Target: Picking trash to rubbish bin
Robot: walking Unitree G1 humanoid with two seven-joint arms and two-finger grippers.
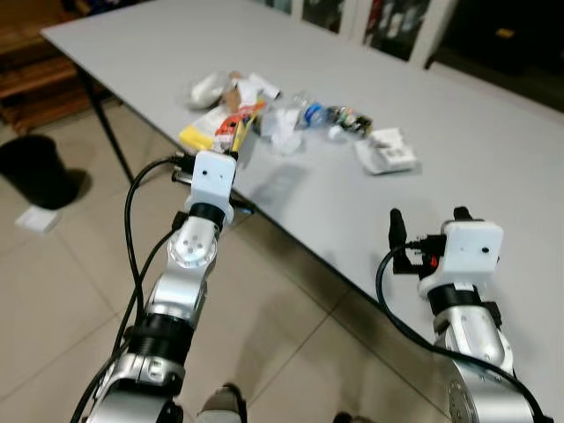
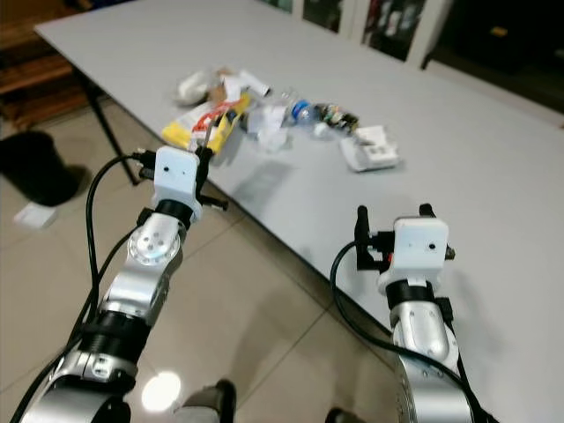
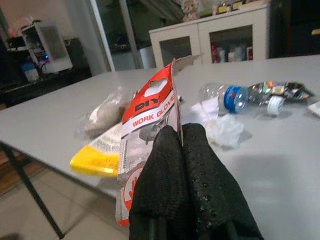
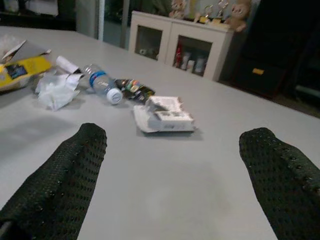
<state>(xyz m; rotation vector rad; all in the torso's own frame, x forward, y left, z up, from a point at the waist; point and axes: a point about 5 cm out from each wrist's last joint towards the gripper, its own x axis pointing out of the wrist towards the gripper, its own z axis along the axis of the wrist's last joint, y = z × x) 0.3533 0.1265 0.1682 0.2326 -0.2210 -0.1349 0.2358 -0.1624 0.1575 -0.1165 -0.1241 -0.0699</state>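
Red glove packet [image 3: 150,107] pinched in left claw [image 3: 181,131] at table edge [image 1: 291,233] (right claw [image 4: 172,150] spread wide).

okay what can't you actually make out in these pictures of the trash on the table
- Work glove packet: its lower part is hidden behind the left gripper in the left wrist view.
- Crumpled dark wrapper: print too small and blurred, right wrist view.
- Black bin: its inside can't be seen, left eye view.
- White box: label unreadable, blurred.
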